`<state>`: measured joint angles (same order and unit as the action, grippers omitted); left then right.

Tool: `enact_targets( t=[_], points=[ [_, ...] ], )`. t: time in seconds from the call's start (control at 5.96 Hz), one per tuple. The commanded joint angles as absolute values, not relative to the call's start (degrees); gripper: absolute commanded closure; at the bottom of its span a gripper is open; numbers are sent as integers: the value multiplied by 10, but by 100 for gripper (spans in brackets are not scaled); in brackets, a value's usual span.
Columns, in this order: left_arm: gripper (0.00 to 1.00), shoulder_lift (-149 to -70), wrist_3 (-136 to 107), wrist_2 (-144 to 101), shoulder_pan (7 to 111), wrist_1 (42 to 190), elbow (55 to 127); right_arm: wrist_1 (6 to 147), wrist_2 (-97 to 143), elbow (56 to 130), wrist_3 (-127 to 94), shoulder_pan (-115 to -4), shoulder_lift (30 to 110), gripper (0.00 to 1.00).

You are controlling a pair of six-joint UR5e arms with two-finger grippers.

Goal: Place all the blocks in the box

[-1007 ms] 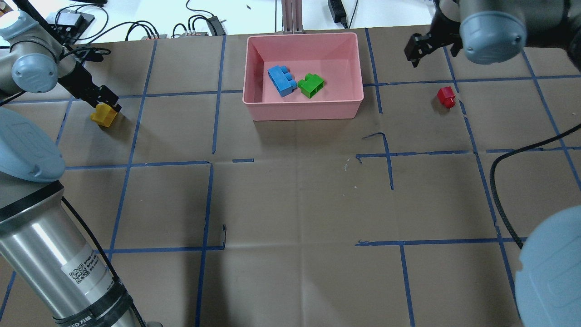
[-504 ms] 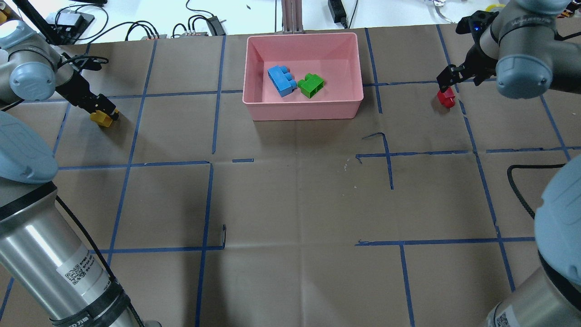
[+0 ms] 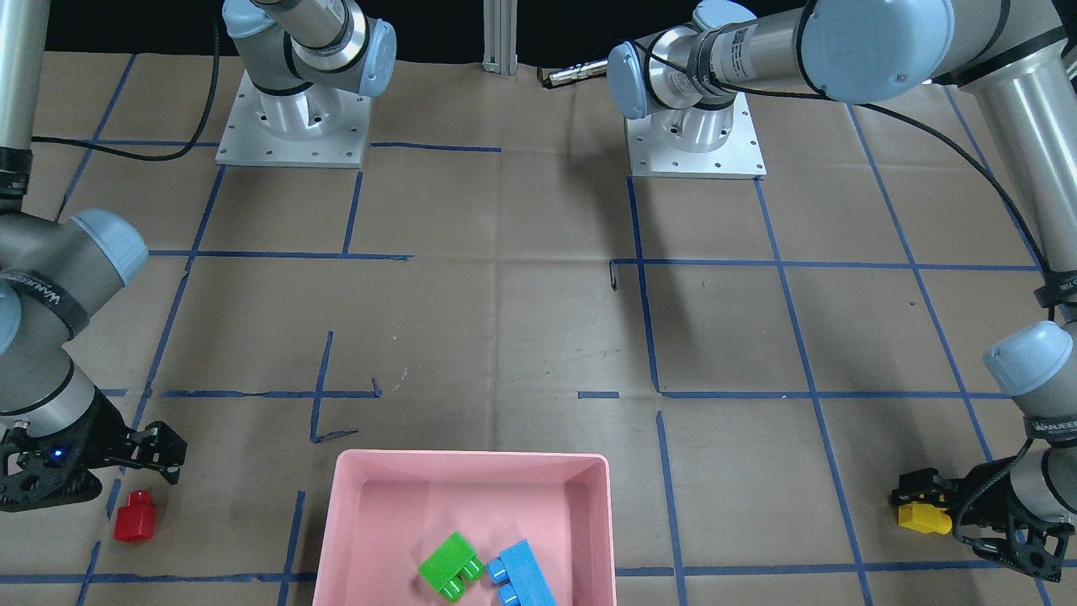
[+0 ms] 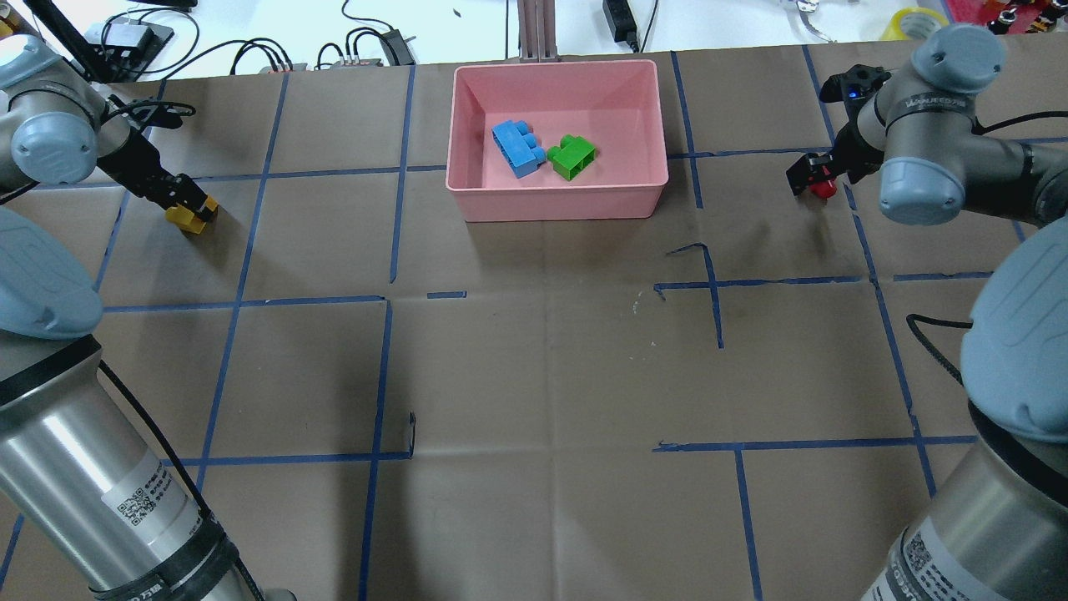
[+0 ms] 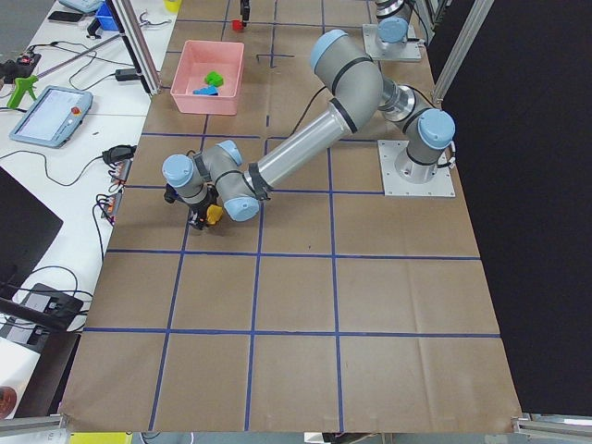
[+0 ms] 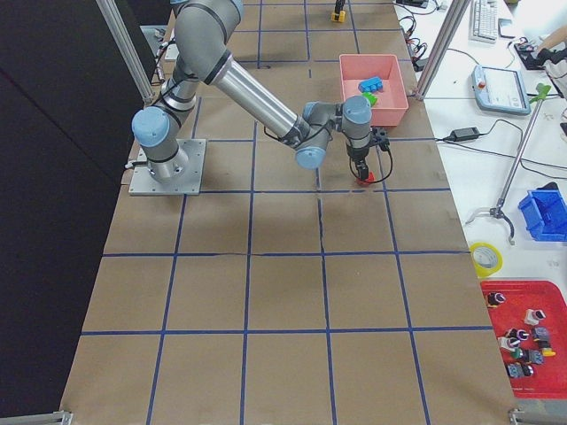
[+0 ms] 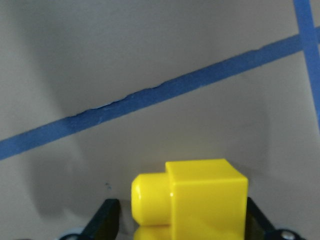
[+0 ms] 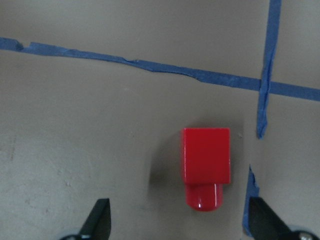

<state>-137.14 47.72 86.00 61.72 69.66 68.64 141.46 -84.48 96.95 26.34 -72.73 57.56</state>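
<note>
1. Both arms have come down since a second ago. The left gripper has sunk from above the yellow brick to straddle it. The right gripper has swung in from the far edge to hang over the red brick.
2. Yellow lies on the worktop toward the far left corner, and red lies toward the far right corner. The blue brick and green brick lie side by side in the pink box at the middle of the far edge.
3. These bricks look light, rigid and smooth, so likely to skid. The flat opposite sides of the body seem a better hold than the stud.
4. Each arm reaches far out with its wrist pointing down. The left jaws are spread either side of yellow and not visibly pinching. The right jaws are spread, with nothing held.
</note>
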Motion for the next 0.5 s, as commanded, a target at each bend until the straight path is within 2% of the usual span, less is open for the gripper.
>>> enact_targets(
  t=[0.0, 0.17, 0.34],
  points=[
    [48, -1365, 477, 876, 619, 696, 684, 1436, -841, 971, 264, -726, 554, 15],
    [58, -1365, 477, 900, 620, 697, 680, 1435, -841, 969, 264, -726, 552, 16],
    [72, -1364, 476, 903, 621, 701, 676, 1434, -842, 967, 264, -726, 553, 18]
  ],
)
